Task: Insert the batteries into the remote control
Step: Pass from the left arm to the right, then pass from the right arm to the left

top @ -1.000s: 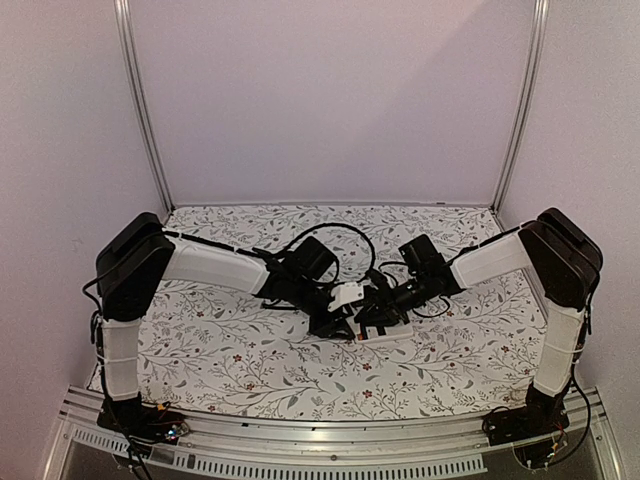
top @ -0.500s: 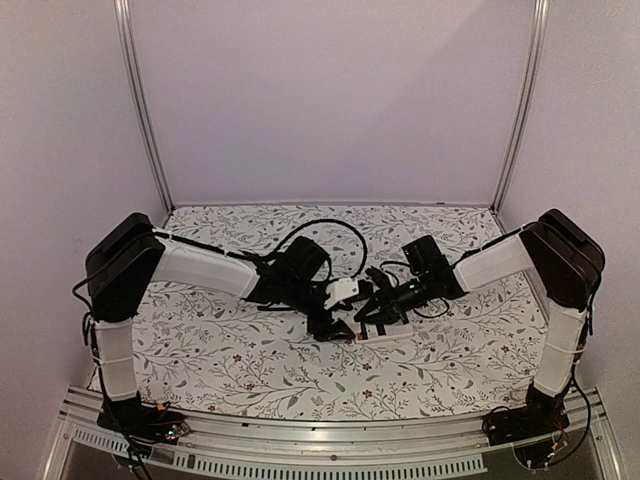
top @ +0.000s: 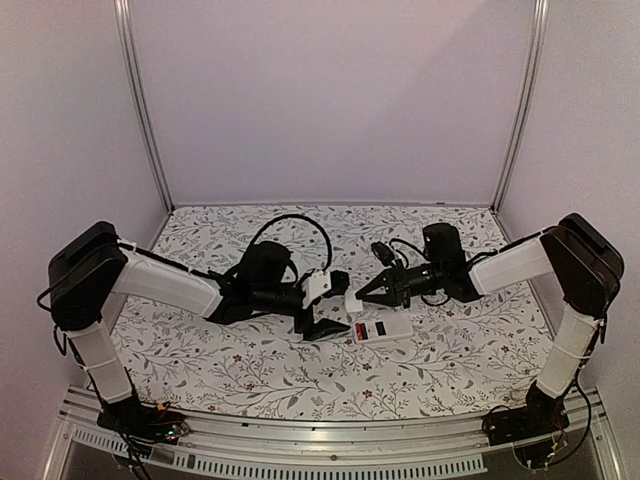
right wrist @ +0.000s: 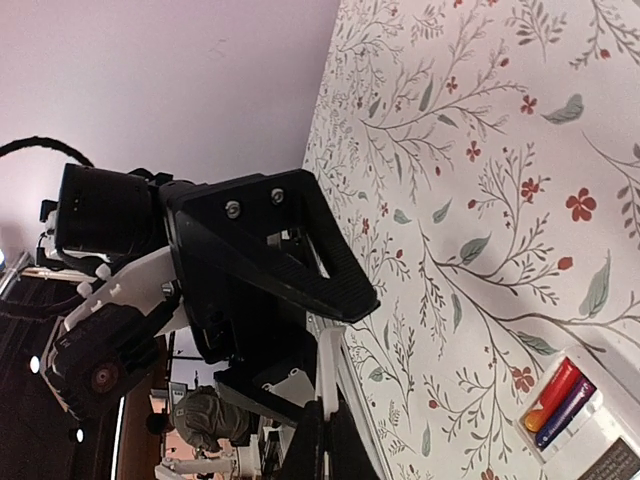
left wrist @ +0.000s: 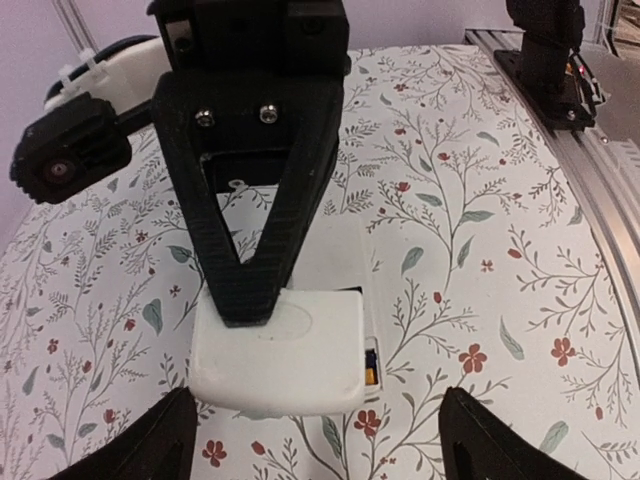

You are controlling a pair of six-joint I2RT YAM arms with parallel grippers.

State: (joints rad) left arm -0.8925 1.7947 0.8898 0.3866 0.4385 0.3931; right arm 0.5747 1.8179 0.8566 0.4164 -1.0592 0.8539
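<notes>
The remote control (top: 385,328) lies back-up on the floral table, its battery bay open. Two batteries (right wrist: 556,402) lie side by side in the bay, one red-orange, one purple-blue; a sliver of them shows in the left wrist view (left wrist: 372,362). My right gripper (top: 353,300) is shut on a thin white battery cover (right wrist: 330,372), held just above the remote's left end. The cover also shows in the left wrist view (left wrist: 280,350). My left gripper (top: 325,325) is open and empty, low over the table just left of the remote, its fingertips (left wrist: 165,445) wide apart.
The table has a floral cloth (top: 250,360). Black cables (top: 300,225) loop over the left wrist. White walls and metal posts (top: 140,110) enclose the back and sides. A metal rail (top: 320,445) runs along the near edge.
Both arms have drawn apart. The left gripper has moved left off the remote. The right gripper has lifted straight up with the white cover, so the remote now lies uncovered.
</notes>
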